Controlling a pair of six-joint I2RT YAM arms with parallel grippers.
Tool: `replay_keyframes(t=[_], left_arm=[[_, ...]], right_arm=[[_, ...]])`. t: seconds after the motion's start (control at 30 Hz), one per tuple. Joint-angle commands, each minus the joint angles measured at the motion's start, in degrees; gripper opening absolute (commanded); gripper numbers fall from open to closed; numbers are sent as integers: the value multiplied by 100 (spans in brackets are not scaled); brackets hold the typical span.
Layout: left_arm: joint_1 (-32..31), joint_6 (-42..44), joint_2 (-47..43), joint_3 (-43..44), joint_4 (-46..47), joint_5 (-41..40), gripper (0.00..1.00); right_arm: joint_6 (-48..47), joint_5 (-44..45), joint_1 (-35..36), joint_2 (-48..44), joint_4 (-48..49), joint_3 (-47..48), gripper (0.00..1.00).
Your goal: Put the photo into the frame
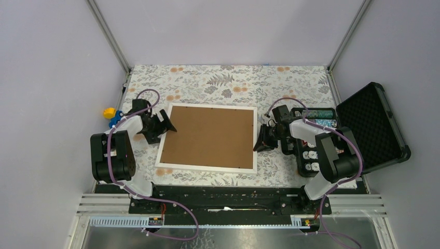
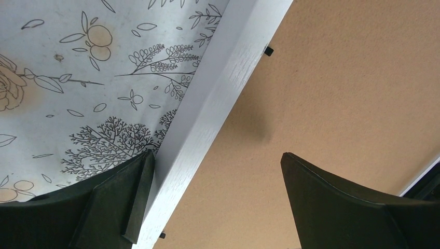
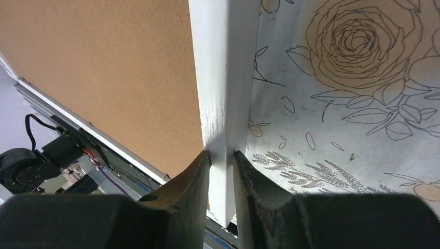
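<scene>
Pinching with right gripper [image 3: 222, 155]: dark wedge-shaped fingers [image 3: 189, 181] pressed against both sides of the right rail of the frame [image 3: 223, 78], white paint, faint wood grain, slim rectangular section. Frame lying back up on floral tablecloth [image 3: 337, 104]; matte brown backing board [image 3: 104, 67] just beyond inner finger. Left gripper [image 2: 215, 158] spread wide astride left rail: outer finger just beside rail edge over cloth, inner finger over fibrous board. Small black retaining tabs [image 2: 268, 50] along rail's inner edge.
</scene>
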Motion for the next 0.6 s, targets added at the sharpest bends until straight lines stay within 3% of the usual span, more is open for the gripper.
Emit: replay_keyframes(t=[0.0, 0.2, 0.4, 0.57], left_arm=[[-43, -63, -170, -103, -14, 418, 98], [-45, -121, -83, -177, 81, 484, 98], [-86, -217, 335, -340, 287, 1118, 98], [-237, -269, 512, -437, 401, 1384, 98]], right_arm=[[256, 95, 271, -44, 228, -105, 31], [530, 366, 381, 149, 281, -118, 34], [761, 1315, 512, 482, 174, -117, 35], [1102, 2118, 1013, 879, 126, 112, 36]])
